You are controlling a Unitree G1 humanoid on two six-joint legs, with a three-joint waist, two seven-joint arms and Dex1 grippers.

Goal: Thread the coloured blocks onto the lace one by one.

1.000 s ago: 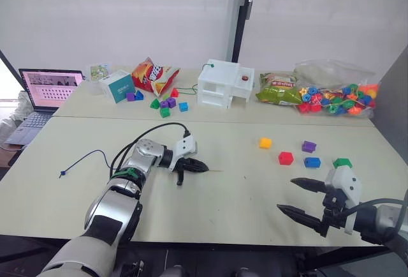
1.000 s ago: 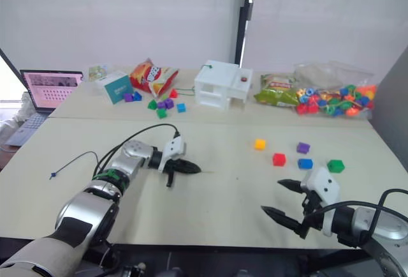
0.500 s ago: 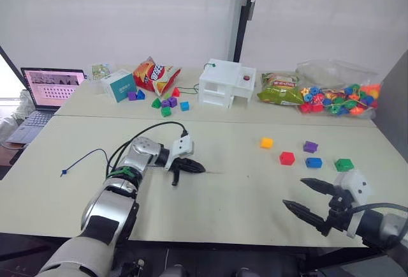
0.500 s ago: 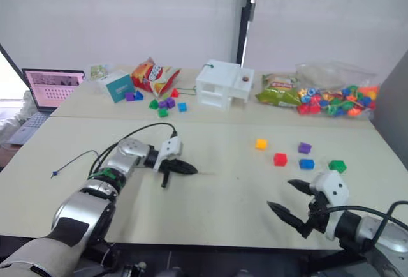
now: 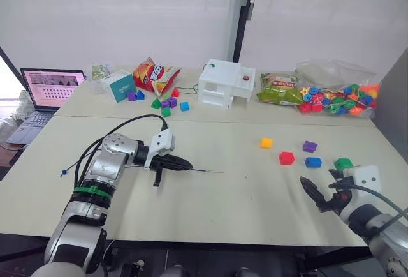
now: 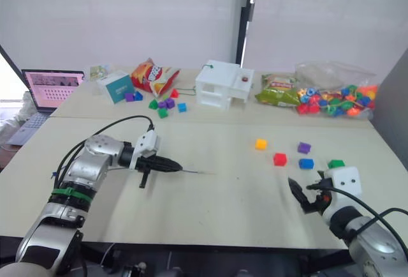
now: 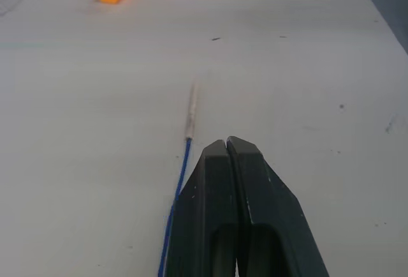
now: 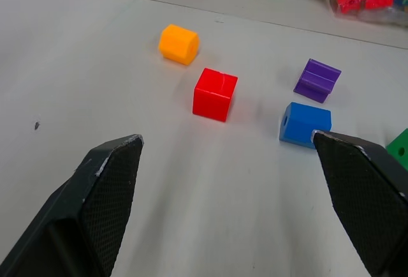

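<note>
Five coloured blocks lie at the table's right: yellow [image 5: 266, 142], red [image 5: 286, 157], purple [image 5: 309, 146], blue [image 5: 312, 162] and green [image 5: 343, 163]. The thin dark-blue lace [image 5: 89, 156] runs from its knot at the left across the table to a pale tip [image 7: 191, 108]. My left gripper [image 5: 189, 165] is shut and low over the table. In the left wrist view the lace runs along the side of its fingers [image 7: 217, 181], and the tip lies just ahead of them. My right gripper [image 5: 322, 191] is open, near the front edge and short of the blue and green blocks.
A laptop stands beside the table, off its left edge. On the far table stand a teal box [image 5: 118, 87], a red snack bag [image 5: 153, 74], a white box [image 5: 226, 85], a green snack bag [image 5: 280, 90] and a clear bag of beads [image 5: 338, 95]. Small coloured pieces [image 5: 164, 103] lie there too.
My left gripper has drawn back to the left while the lace stayed put, so more of the tip shows. My right gripper has moved right and forward, toward the blocks.
</note>
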